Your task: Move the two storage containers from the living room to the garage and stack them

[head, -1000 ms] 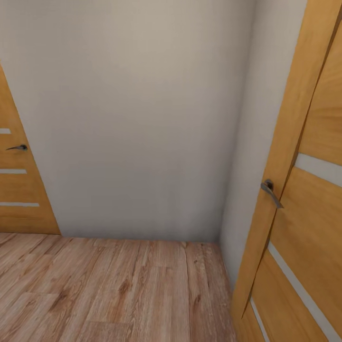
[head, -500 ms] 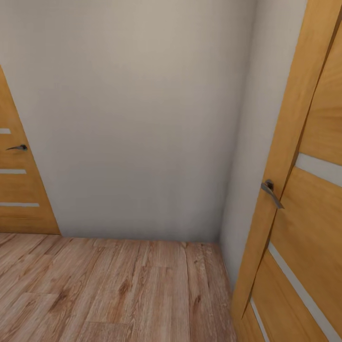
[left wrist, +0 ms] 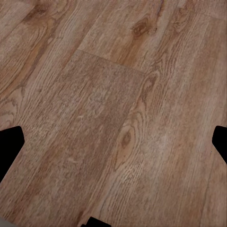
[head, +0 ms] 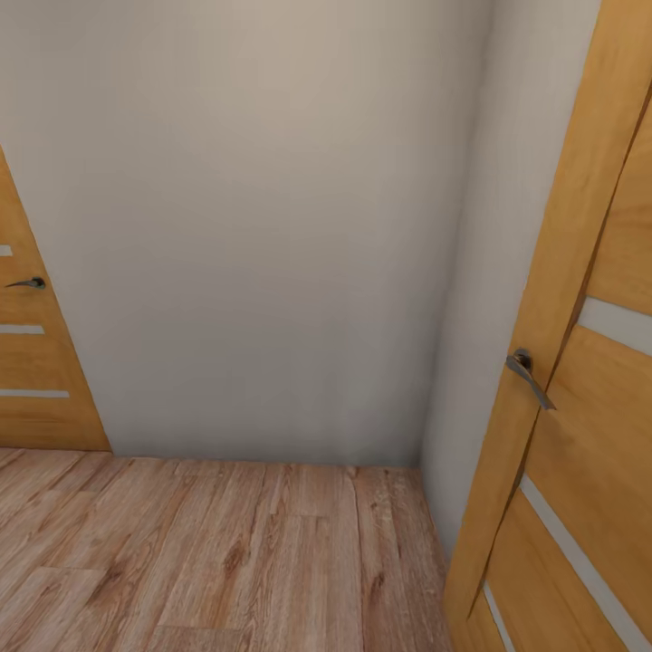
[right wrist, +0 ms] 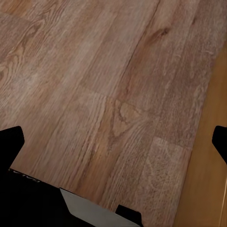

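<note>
The robot is in transit, facing a blank wall (head: 254, 226) between two wooden doors; no containers are in sight. Both grippers (left wrist: 113, 142) (right wrist: 113, 142) hang spread apart, empty, over plank floor (head: 226, 552). Next, probably turn and find the containers.

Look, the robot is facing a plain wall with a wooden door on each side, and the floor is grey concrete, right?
Not quite. The floor is light wood planks, not grey concrete, as the head view shows. The rest holds: a plain wall ahead, a wooden door on the left and another on the right.
</note>
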You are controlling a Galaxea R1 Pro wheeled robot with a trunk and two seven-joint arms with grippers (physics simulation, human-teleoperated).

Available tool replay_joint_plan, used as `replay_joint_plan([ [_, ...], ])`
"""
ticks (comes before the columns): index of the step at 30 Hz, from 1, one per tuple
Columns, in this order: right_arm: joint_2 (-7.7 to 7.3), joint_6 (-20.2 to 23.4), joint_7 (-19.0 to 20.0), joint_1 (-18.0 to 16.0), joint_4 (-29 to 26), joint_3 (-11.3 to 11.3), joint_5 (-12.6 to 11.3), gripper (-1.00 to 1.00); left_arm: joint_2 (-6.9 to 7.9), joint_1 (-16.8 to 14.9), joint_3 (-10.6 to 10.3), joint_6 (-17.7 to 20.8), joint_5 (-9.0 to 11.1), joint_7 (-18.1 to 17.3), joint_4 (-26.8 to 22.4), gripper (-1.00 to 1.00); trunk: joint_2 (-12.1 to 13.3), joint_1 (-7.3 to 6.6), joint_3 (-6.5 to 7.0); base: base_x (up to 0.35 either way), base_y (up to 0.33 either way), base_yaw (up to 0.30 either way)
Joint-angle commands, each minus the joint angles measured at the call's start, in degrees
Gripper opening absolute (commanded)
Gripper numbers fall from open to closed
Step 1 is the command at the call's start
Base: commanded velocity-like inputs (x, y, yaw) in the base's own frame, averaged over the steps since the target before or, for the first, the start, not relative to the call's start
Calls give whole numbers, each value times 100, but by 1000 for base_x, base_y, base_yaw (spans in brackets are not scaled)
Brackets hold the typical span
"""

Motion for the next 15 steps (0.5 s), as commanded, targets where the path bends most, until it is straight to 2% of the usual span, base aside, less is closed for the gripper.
replay_joint_plan([
  [1,-2,-4,19,4,-12,1,-8,100,0,-9,-22,-28,12,27,19,100,-3,2,-5,100,0,0],
  [15,-2,-2,20,4,-12,0,-7,100,-4,-9,-16,-28,9,27,19,100,-3,2,-5,15,0,0],
])
